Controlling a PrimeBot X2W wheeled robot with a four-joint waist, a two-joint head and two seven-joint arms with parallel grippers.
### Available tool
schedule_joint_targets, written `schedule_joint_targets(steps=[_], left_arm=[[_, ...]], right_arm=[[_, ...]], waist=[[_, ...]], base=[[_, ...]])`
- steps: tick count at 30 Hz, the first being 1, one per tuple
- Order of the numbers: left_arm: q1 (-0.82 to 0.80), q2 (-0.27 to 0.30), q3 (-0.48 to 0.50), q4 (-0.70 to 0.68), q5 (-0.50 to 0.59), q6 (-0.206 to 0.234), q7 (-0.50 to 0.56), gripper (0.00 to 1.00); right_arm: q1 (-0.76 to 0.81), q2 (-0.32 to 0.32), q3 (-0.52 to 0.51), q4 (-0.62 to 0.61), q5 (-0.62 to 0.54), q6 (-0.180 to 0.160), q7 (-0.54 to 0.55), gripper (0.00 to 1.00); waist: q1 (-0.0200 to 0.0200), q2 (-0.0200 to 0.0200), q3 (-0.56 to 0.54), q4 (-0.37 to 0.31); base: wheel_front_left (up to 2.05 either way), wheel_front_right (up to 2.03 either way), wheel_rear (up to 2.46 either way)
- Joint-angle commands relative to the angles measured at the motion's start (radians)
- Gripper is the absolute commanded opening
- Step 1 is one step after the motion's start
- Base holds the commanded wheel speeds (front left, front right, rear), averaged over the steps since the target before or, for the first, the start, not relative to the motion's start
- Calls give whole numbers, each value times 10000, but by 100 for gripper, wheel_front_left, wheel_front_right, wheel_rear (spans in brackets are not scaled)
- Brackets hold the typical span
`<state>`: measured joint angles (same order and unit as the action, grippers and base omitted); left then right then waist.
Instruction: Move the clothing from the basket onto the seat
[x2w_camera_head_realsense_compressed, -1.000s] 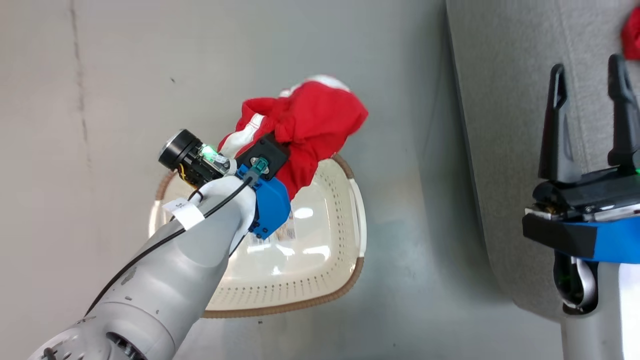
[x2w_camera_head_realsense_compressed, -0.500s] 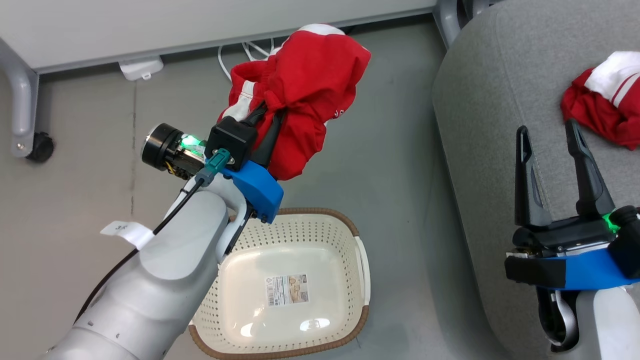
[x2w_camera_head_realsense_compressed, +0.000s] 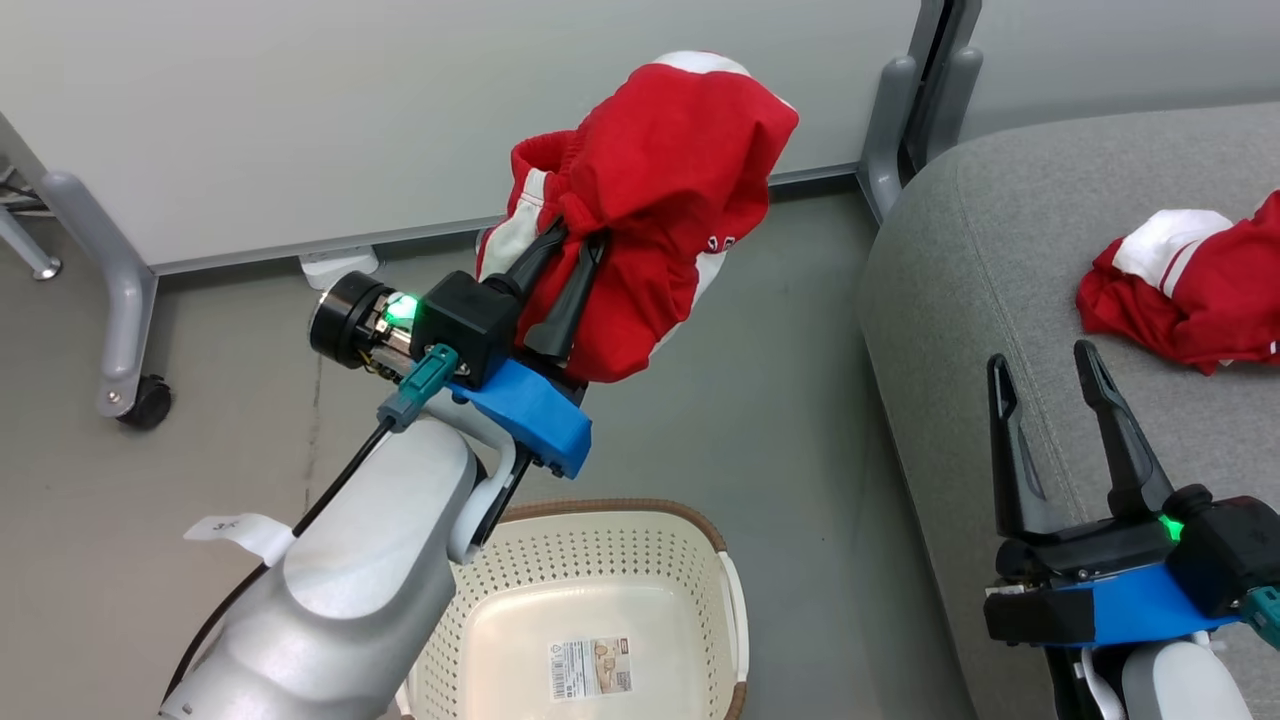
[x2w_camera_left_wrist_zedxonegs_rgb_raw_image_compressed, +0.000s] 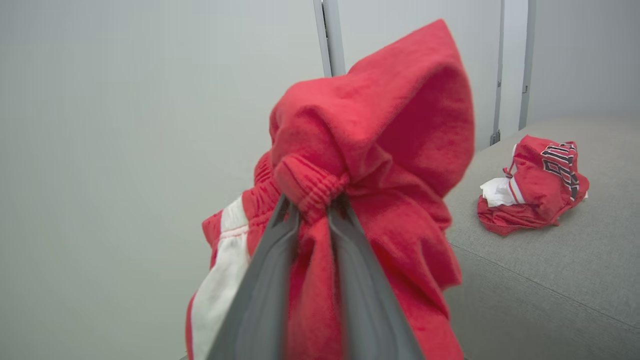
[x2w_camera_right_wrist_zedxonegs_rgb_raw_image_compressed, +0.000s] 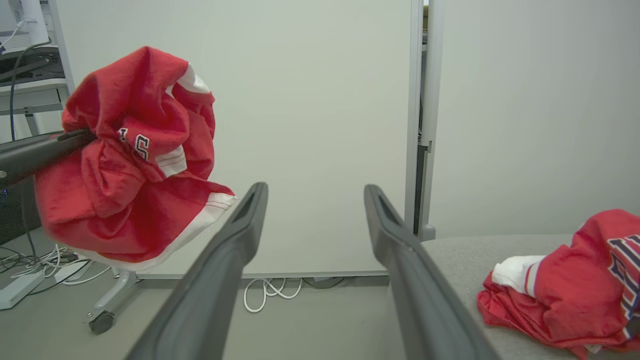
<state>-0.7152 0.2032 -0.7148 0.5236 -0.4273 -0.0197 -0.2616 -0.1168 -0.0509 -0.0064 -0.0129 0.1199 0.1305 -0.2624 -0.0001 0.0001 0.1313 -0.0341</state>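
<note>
Left gripper (x2w_camera_head_realsense_compressed: 578, 235), jaws pinching a bunched red garment (x2w_camera_head_realsense_compressed: 680, 170) aloft beyond the basket (x2w_camera_head_realsense_compressed: 600, 520); the seat (x2w_camera_head_realsense_compressed: 1000, 260), its destination, lies to the right; right gripper (x2w_camera_head_realsense_compressed: 1040, 355), jaws spread, empty, at seat's near edge.

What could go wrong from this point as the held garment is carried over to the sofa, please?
1. The left hand pinches the held garment only at a bunched fold, so it might slip and land on the floor short of the sofa.
2. The open right hand stands over the sofa's near edge; loose hanging fabric may snag on it in passing.
</note>
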Motion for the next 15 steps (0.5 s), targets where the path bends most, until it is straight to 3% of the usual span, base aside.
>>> schedule_joint_targets(steps=[1, 15], left_arm=[[135, -3, 115, -181, 57, -9, -49, 0], [519, 33, 66, -689, 204, 89, -49, 0]], right_arm=[[169, 11, 39, 49, 90, 5, -38, 100], [344, 13, 281, 150, 216, 5, -38, 100]], waist=[[1, -1, -168, 31], [1, -1, -524, 91]], base=[[0, 0, 0], [0, 0, 0]])
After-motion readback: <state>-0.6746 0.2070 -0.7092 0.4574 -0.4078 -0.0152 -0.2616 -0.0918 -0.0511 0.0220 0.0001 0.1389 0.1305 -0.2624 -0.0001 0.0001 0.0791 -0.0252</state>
